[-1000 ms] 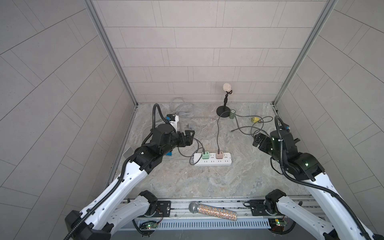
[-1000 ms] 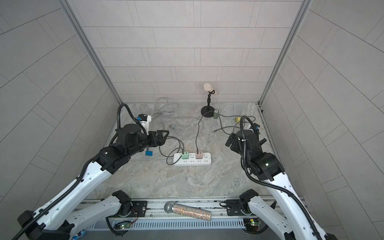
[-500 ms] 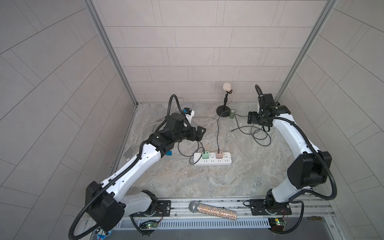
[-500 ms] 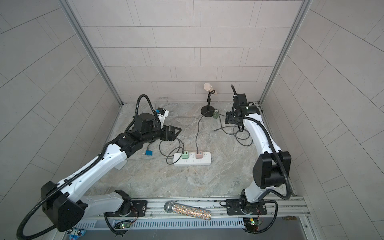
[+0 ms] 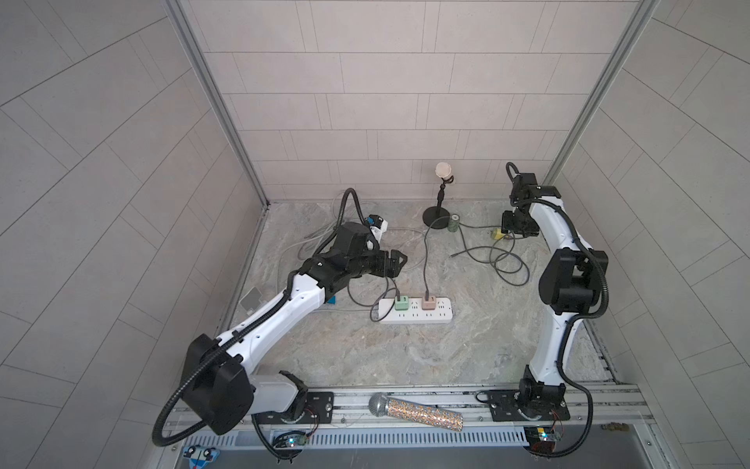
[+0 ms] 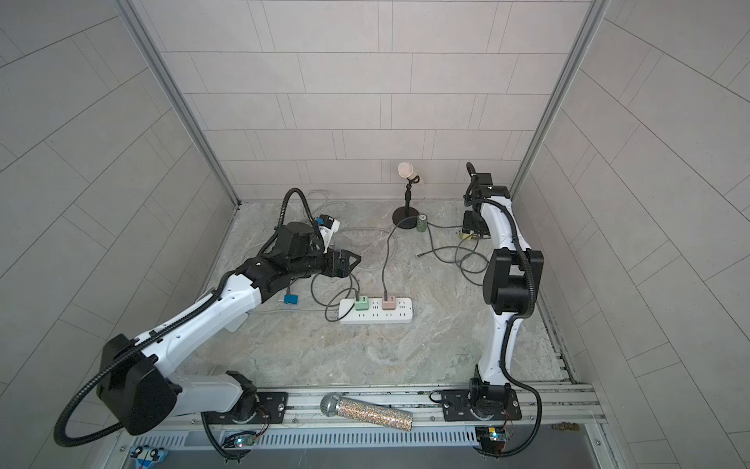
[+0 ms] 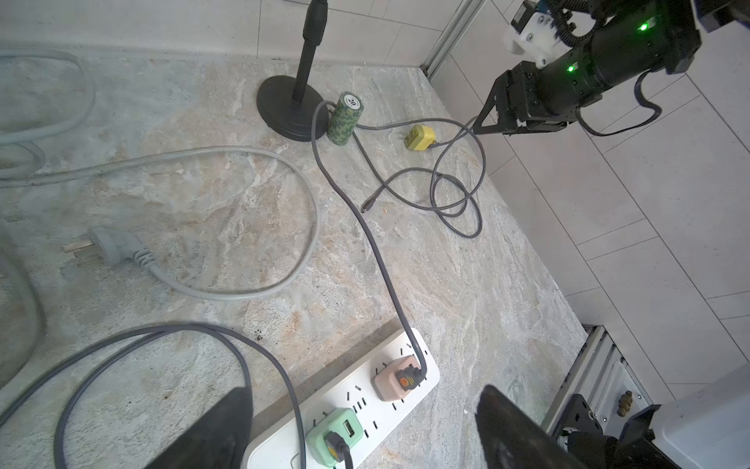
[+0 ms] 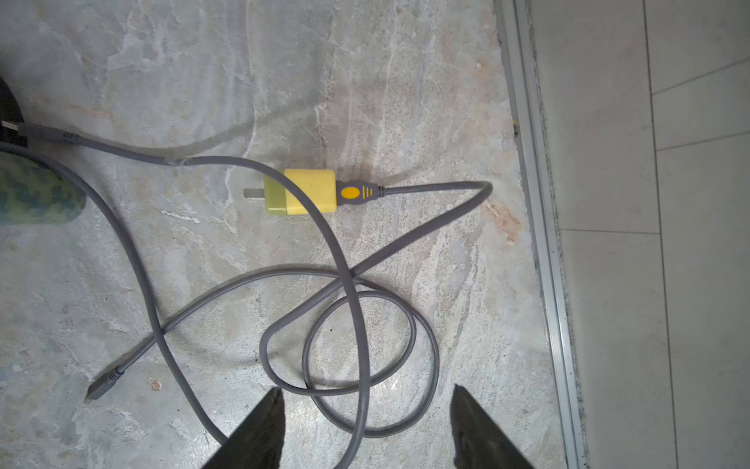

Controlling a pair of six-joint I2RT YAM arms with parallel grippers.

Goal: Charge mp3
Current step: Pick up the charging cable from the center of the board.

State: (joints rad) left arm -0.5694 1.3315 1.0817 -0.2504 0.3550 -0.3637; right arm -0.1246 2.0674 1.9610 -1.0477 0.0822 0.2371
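Note:
A small blue device point(image 6: 290, 299), which I take for the mp3, lies left of the white power strip point(image 5: 412, 316), half under my left arm. A yellow charger point(image 8: 300, 197) lies unplugged at the back right. Its grey cable point(image 8: 406, 243) coils on the floor and ends in a free plug point(image 7: 367, 208). My right gripper point(image 8: 365, 390) hangs open just above those coils, beside the charger, holding nothing. My left gripper point(image 7: 363, 400) stands open above the strip point(image 7: 367, 381), also holding nothing. Both top views show the two grippers point(image 5: 399, 262) point(image 6: 473, 227).
Green point(image 5: 401, 302) and pink point(image 5: 428, 302) chargers sit plugged in the strip. A black lamp stand point(image 5: 436, 211) and a camouflage cylinder point(image 5: 454, 223) stand at the back. A pale cable with a loose plug point(image 7: 109, 247) lies at the left. A glitter microphone point(image 5: 414, 412) lies on the front rail.
My right arm swung from the front right to the back right corner, over the yellow charger, and its jaws narrowed. My left arm stretched out toward the middle, above the strip.

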